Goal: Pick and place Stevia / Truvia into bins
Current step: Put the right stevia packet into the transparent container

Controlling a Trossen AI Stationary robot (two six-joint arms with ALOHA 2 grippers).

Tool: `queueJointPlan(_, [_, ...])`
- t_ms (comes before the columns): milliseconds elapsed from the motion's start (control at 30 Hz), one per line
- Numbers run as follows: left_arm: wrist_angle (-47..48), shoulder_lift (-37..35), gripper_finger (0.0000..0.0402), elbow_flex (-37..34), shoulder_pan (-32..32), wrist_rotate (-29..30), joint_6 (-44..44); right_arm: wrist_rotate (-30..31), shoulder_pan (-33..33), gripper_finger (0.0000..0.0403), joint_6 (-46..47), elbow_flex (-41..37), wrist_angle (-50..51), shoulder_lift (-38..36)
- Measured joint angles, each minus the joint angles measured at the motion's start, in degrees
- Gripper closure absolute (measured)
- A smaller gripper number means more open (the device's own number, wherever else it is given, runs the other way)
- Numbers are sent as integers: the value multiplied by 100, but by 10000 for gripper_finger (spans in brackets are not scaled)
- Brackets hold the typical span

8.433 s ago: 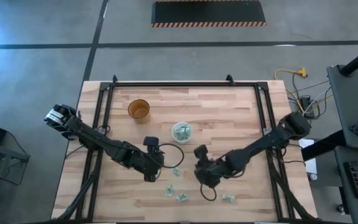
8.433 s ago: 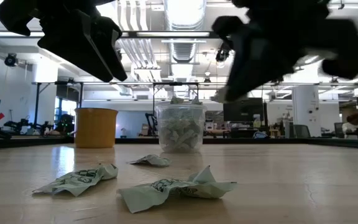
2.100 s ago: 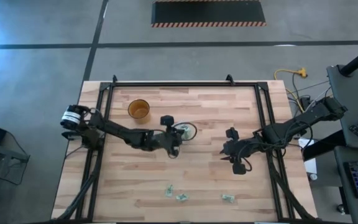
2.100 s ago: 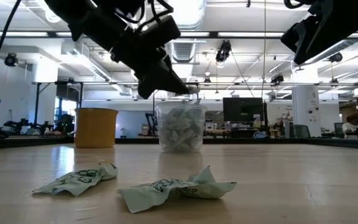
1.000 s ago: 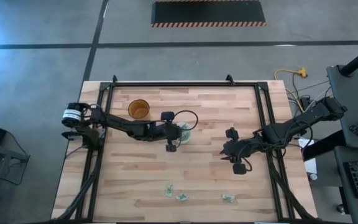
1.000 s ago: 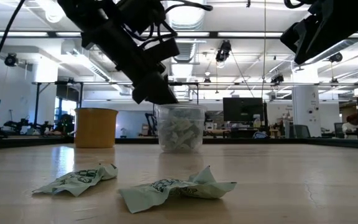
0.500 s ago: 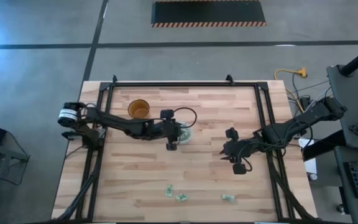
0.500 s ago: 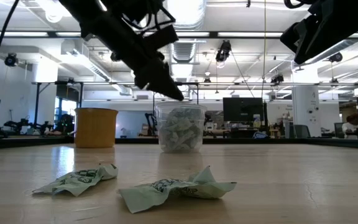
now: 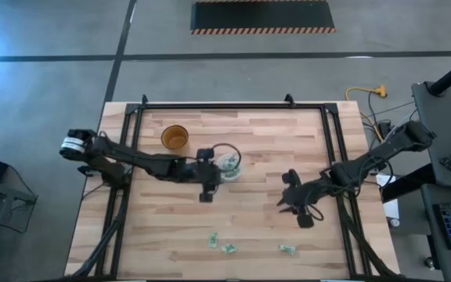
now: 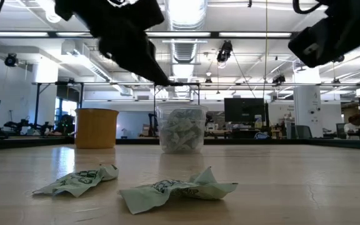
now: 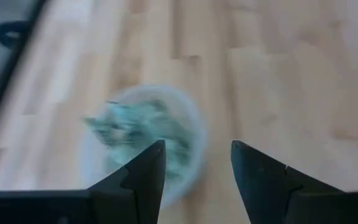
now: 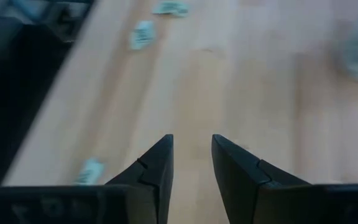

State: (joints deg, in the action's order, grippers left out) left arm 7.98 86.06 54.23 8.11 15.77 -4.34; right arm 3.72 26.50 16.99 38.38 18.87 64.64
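Left gripper (image 9: 217,177) just left of clear cup (image 9: 228,164), jaws parted, nothing between them. Cup at mid tabletop (image 9: 265,227), full of sachets (image 10: 180,134). Three loose sachets (image 9: 227,249) near front edge. Right gripper (image 9: 286,200) mid-right above bare wood, jaws parted, empty. Amber cup (image 9: 174,138) far left

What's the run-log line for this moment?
left gripper: open, empty, beside translucent cup | right gripper: open, empty, mid-table | cup: holds sachets | loose sachets: three near front edge

Pale wood table (image 9: 257,219), crinkled paper sachets (image 10: 177,187) — seemingly translucent plastic cup (image 10: 180,128)
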Motion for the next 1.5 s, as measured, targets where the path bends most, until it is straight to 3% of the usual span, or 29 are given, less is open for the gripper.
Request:
queueJointPlan(133, [267,-24,235,-23,431,-107,139,-353,324,298,243,-426,-870,0])
queueJointPlan(367, [351,11,235,-26,1107,-118,400,-264,1193,305,1117,-1168,-2060,2])
queueJointPlan(733, [349,11,235,-26,1418,-52,576,1960,2928,303,2291,-1445,-2428,159])
queueJointPlan(900, [353,11,235,-42,1415,-51,694,2182,3397,303,2343,-1245,-3101,1073])
queueJointPlan(1133, [341,11,235,-67,1415,-52,710,2055,3513,303,2487,-123,-3112,2743])
queueJointPlan(1200, [322,11,235,-81,1415,-52,717,2006,3511,304,2335,266,-2869,3097])
queueJointPlan(1300, [316,11,235,-91,1415,-53,724,2036,3484,310,2392,956,-1658,3419])
queueJointPlan(1500, [316,16,235,-103,1425,-54,852,2728,3467,327,3473,2102,903,3789])
